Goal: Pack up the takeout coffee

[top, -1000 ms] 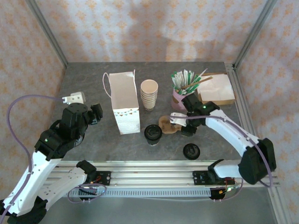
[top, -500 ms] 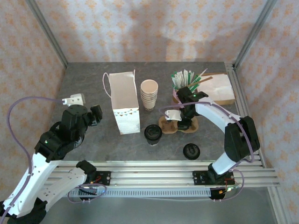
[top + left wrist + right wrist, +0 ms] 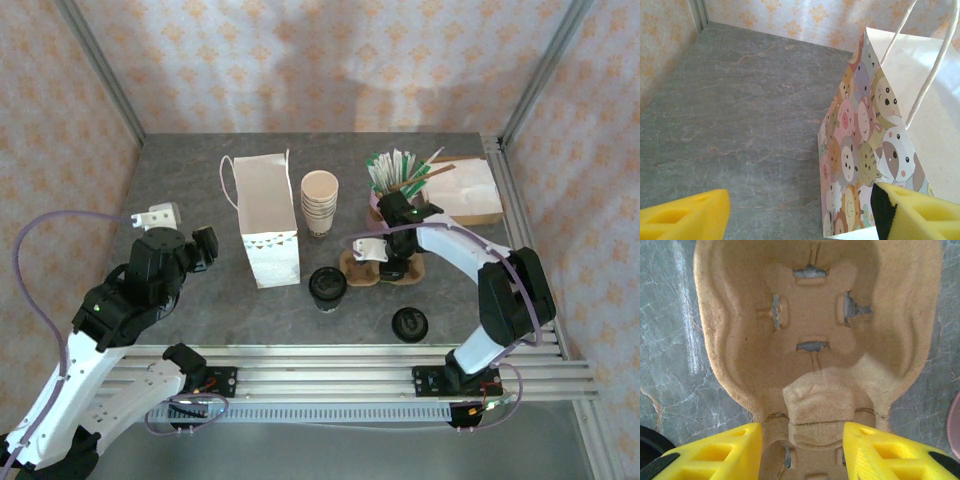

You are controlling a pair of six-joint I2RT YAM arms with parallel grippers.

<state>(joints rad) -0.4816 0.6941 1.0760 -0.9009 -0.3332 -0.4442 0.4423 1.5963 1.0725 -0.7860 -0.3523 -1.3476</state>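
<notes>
- Two arms reach over the table [image 3: 180,175], one on each side of the bag [image 3: 268,222], which stands upright with its mouth open and its handles up.
- Coffee [image 3: 327,285]: upright on the table just right of the bag's near corner, black lid on. It sits close to the bag without touching it, and outside it (not yet packed). Neither gripper touches it.
- Left gripper [image 3: 205,246]: hovers just left of the bag, apart from it. In the wrist view its yellow fingers [image 3: 685,217] stand wide, holding nothing, with the bag's animal-print side ahead of them.
- Right gripper [image 3: 393,265]: low over the carrier [image 3: 380,268], well right of the bag. In the wrist view its fingers [image 3: 715,452] stand partway apart astride the carrier's middle ridge. I cannot tell whether they pinch the ridge.
- Carrier: flat on the table, right of the bag and just beyond the coffee. No strip of table shows between it and the coffee's lid.
- Cups [image 3: 320,202]: a lidless stack just right of the bag's far end.
- Lid [image 3: 410,323]: loose on the table, right of the bag and nearer the arm bases than the coffee.
- Pink cup [image 3: 385,208]: right of the bag past the stack, holding sticks and packets.
</notes>
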